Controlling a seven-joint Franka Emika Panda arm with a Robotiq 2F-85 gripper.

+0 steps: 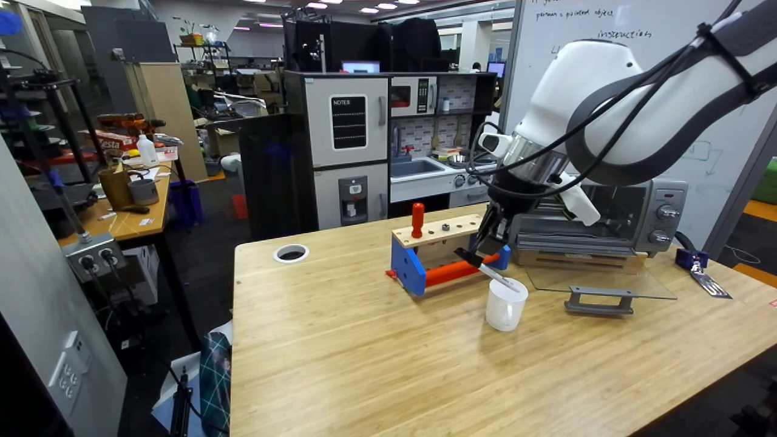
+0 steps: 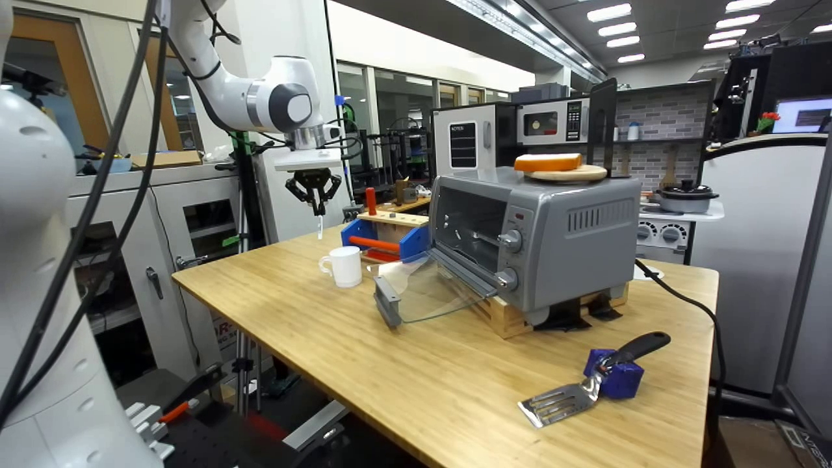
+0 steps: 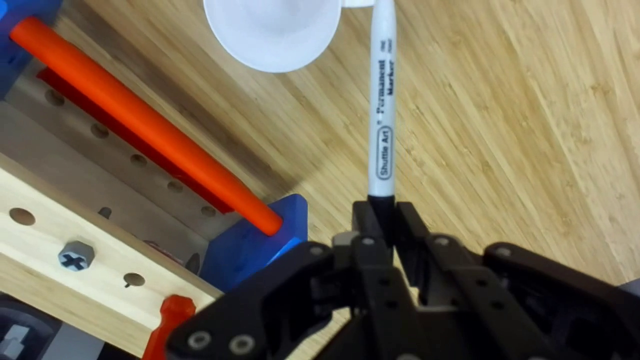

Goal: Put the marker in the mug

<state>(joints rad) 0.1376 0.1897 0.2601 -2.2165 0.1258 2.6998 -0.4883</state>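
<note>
Black gripper [image 3: 384, 212] tightly pinches slim white marker [image 3: 382, 117] by its black end, likely for dropping into cylindrical white mug [image 2: 345, 268].

The mug [image 2: 346, 268] is plain white, cylindrical, with a handle; standing upright, mouth upward. The marker [image 3: 382, 110] has a white barrel printed "Permanent Marker" and "Shuttle Art", and a black end. Condition: held aloft by that black end, tilted, pale end lowest, above the mug's rim level on the handle side, apart from the mug.
</note>
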